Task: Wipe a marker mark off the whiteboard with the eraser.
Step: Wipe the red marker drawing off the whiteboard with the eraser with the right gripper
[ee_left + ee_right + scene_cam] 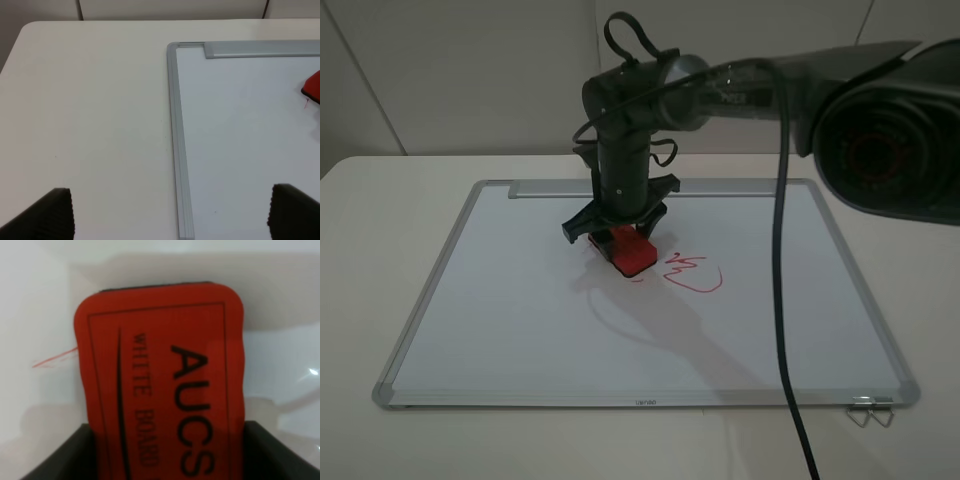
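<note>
Red eraser [631, 252] — clamped in the right gripper [617, 231], directly below that wrist, label side up, on the whiteboard [520, 320]. Marker mark [54, 359]: a red squiggle over a loop shows, just beside the held eraser. Left gripper [170, 220] — fingers apart, holding nothing, hovering over the board's frame edge, well apart from the eraser.

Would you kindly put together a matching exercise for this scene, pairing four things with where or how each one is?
Things:
1. eraser
2. left gripper
3. tray bar
4. red squiggle over a loop

Places or states:
A. along the whiteboard's far edge
B. open, above the board's left frame
C. clamped in the right gripper, on the board
D. drawn on the board, beside the eraser

Pairs: 1-C, 2-B, 3-A, 4-D.
</note>
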Available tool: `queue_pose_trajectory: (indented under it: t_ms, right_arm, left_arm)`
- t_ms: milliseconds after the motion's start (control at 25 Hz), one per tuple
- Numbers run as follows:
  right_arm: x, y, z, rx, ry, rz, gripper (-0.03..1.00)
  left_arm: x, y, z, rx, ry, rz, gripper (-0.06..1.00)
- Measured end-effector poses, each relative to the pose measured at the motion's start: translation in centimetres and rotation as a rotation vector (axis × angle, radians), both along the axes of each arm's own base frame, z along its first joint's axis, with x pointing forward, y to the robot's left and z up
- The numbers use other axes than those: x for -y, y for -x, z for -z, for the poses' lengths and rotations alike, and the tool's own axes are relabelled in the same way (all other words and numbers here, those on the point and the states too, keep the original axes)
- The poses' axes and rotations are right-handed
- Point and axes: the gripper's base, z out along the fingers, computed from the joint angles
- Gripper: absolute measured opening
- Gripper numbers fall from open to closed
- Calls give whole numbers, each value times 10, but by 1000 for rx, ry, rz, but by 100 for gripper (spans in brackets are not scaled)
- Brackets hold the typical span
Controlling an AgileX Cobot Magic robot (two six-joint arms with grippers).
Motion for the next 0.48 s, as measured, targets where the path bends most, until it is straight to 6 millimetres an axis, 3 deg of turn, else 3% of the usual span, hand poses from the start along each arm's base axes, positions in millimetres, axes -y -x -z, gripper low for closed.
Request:
queue_pose_trajectory:
  t_ms: [160, 480]
  right_arm:
    - [14, -13, 3, 18, -2, 24, 50]
    - [14, -13, 2, 16, -3, 23, 50]
  left_arm:
    - [0, 0, 0, 0, 0, 0, 77]
    - [0, 0, 0, 0, 0, 0, 77]
